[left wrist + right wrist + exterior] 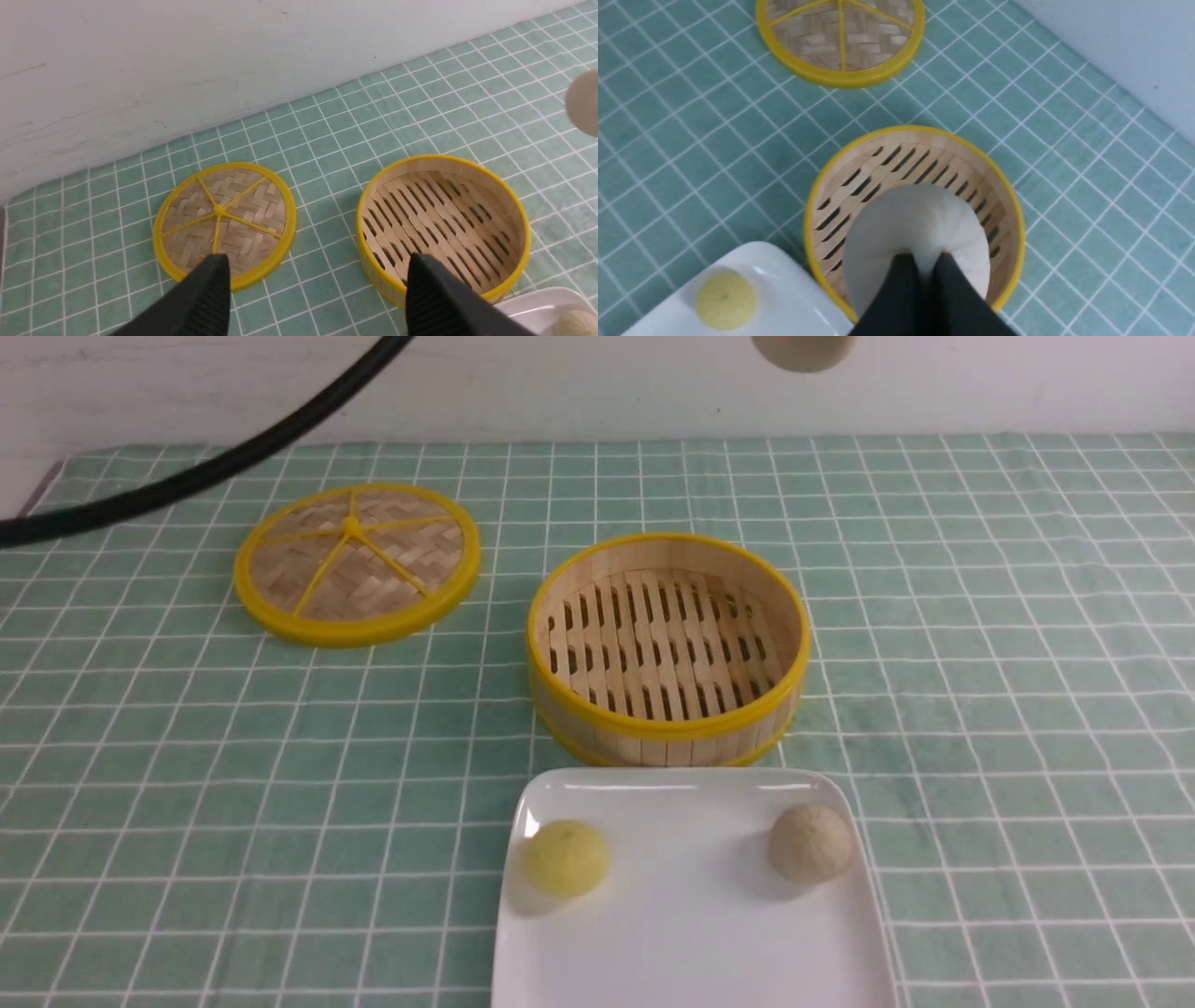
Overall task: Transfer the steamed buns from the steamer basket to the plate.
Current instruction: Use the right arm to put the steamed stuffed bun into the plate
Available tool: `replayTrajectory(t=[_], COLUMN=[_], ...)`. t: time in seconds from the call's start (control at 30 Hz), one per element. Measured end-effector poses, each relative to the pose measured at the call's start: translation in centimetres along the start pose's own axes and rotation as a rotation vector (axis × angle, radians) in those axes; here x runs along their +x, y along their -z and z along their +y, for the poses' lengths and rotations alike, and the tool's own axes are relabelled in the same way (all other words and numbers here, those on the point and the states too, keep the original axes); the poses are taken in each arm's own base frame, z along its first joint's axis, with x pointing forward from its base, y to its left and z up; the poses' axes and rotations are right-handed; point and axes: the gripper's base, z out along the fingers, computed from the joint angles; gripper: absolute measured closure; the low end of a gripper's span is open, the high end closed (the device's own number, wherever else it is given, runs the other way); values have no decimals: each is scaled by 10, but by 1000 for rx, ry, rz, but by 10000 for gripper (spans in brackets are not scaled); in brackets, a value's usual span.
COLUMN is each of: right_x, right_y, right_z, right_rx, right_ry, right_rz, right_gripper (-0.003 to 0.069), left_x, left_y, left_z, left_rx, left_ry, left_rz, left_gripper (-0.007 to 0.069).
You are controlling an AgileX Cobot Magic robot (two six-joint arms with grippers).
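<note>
The steamer basket (667, 649) stands empty in the middle of the cloth. The white plate (686, 933) lies just in front of it, with a pale yellow bun (566, 857) at its left and a cream bun (809, 843) at its right. My right gripper (923, 261) is shut on the third cream bun (920, 233), pinching its top, and holds it high above the basket. That bun shows at the top edge of the front view (803, 350). My left gripper (317, 284) is open and empty, high over the cloth between lid and basket (444, 224).
The flat woven lid (357, 560) lies on the green checked cloth to the left of the basket. A black cable (215, 467) crosses the upper left of the front view. A white wall bounds the far edge.
</note>
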Motion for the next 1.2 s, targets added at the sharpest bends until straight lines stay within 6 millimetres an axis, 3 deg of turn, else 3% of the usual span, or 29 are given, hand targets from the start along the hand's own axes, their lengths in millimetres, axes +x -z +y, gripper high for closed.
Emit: replayTrajectory(t=[0.17,0.33,0.47,0.6,0.87,1.2], right_x=[8,49,99,136,154,180], right_y=[-15,-63,-103,-133,-168,-214], right_z=[8,10,13,16,20,20], right_rx=[-102,-186,-251,-309,-404,-510], right_ry=[-49,-133,-152,-134,-181,-115], right_rz=[32,221,411,497,487,503], right_gripper=[641,641,641,639,639,636], left_x=[0,0,0,0,0,0], left_y=[0,0,0,0,-6,-33], left_z=[0,0,0,0,-1,-6], left_rx=[-5,-5,-5,-5,-3,19], left_ry=[-2,-2,-2,-2,-3,-5], left_rz=[0,0,0,0,13,68], left_gripper=[120,120,120,120,120,120])
